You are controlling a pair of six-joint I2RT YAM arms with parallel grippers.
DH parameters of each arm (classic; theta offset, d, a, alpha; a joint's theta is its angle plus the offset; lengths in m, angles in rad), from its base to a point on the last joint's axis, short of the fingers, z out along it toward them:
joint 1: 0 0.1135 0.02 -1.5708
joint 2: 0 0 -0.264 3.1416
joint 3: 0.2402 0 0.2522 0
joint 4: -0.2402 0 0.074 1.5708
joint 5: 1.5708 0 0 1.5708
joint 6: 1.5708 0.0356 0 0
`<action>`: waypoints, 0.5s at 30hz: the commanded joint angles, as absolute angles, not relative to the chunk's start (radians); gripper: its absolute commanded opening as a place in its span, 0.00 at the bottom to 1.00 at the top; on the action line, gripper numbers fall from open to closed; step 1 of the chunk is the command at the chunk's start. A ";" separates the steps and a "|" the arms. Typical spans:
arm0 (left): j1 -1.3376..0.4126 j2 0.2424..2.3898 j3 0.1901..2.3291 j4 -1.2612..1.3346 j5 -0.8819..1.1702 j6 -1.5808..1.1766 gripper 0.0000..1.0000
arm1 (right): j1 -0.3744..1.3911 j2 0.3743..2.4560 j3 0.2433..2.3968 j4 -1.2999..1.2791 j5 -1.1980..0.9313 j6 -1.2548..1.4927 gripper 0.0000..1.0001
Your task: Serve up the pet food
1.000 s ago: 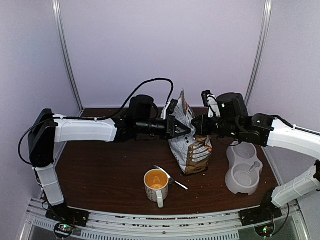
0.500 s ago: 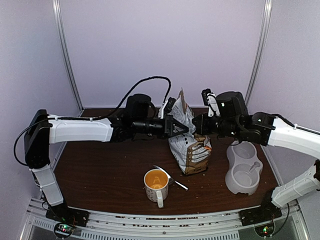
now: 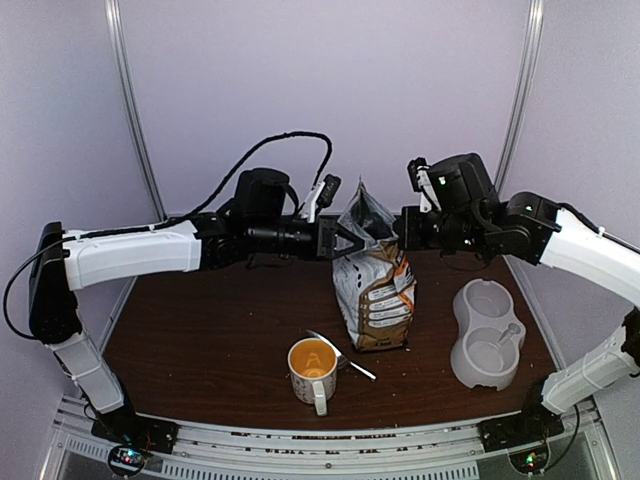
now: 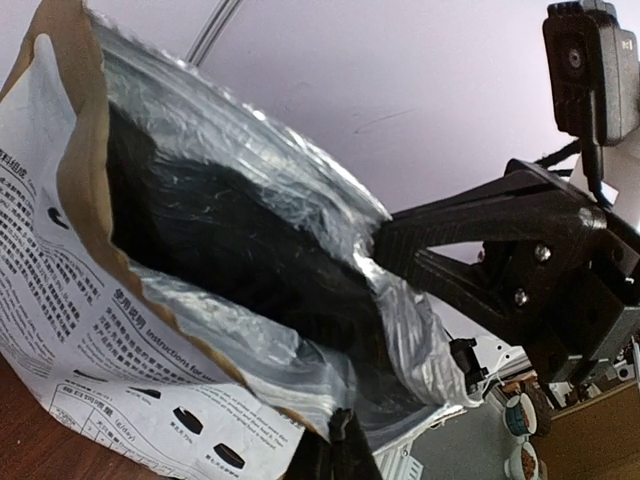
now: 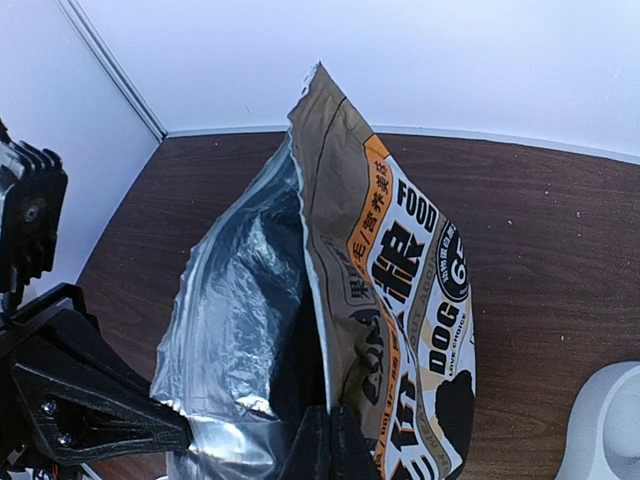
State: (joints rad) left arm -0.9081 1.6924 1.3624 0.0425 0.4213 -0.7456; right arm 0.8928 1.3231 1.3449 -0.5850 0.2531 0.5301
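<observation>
Jaws on both arms are clamped on opposite edges of the dog food bag [image 3: 372, 290], holding its mouth open as it stands mid-counter. Kibble's inside somewhere, can't see it. Double bowl [image 3: 487, 335] on the right looks bare, so scooping and serving is all left.

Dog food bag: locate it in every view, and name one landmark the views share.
Top external: the dog food bag stands upright at centre, behind the mug.
Left wrist: the bag fills the left and centre, open mouth toward the camera.
Right wrist: the bag is at centre, printed face on the right.
Shared landmark: the silver foil lining at its open top.
</observation>
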 commanded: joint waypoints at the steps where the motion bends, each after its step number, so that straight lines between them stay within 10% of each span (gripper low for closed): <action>1: -0.874 1.655 1.441 -0.107 0.318 -0.644 0.14 | 0.888 1.317 1.374 -0.632 0.307 0.523 0.00; 8: -0.868 1.695 1.580 -0.253 0.173 -0.589 0.61 | 0.889 1.316 1.361 -0.586 0.223 0.495 0.00; 15: -0.864 1.818 1.761 -0.326 0.246 -0.572 0.80 | 0.891 1.326 1.358 -0.576 0.211 0.482 0.00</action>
State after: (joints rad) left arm -0.8658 1.7500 1.6802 -0.2832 0.2218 -0.6022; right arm 0.8906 1.3247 1.3495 -0.5869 0.2241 0.5003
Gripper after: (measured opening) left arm 0.768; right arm 0.009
